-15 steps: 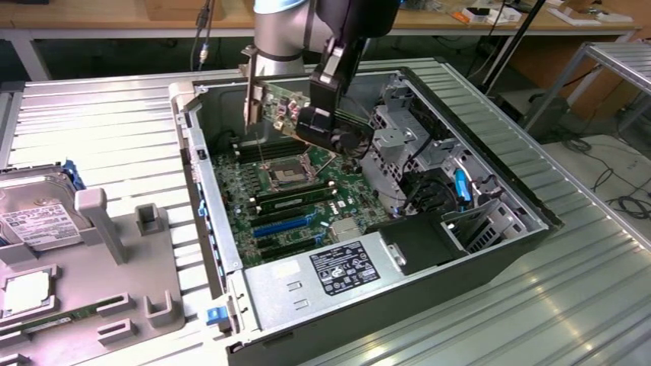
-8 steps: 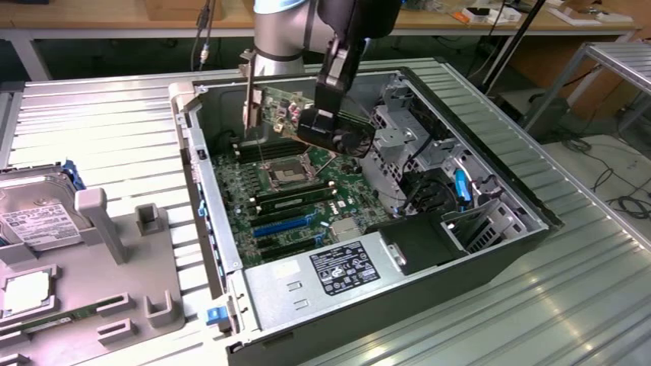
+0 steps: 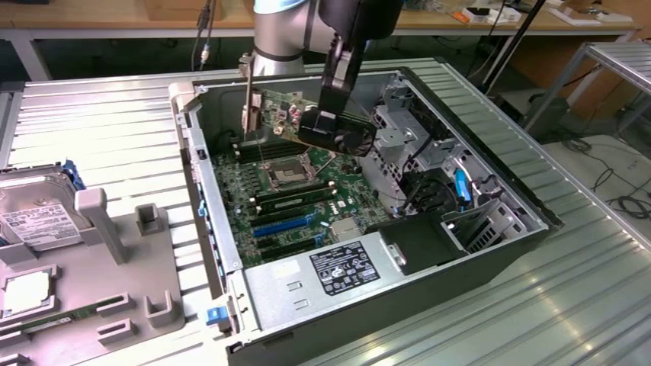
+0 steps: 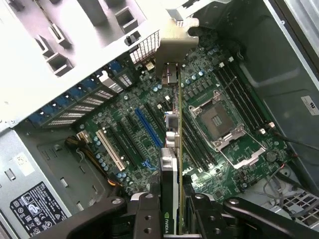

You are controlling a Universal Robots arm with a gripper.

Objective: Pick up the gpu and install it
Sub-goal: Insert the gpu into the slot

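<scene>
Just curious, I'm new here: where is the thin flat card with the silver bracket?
In the exterior view, the gpu hangs clamped in the black gripper above the green motherboard, inside the open computer case.

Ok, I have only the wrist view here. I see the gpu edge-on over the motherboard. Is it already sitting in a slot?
Observer: No. In the exterior view the gpu hangs in the gripper, which is shut on it. It looks clear above the motherboard, roughly over the processor socket.
Operator: Does anything lie outside the case?
Observer: Yes. A hard drive lies in a grey tray, on the exterior view's left of the case.
Operator: And what does the case rest on?
Observer: A ribbed metal table. The case lies on its side there, open side up.
</scene>
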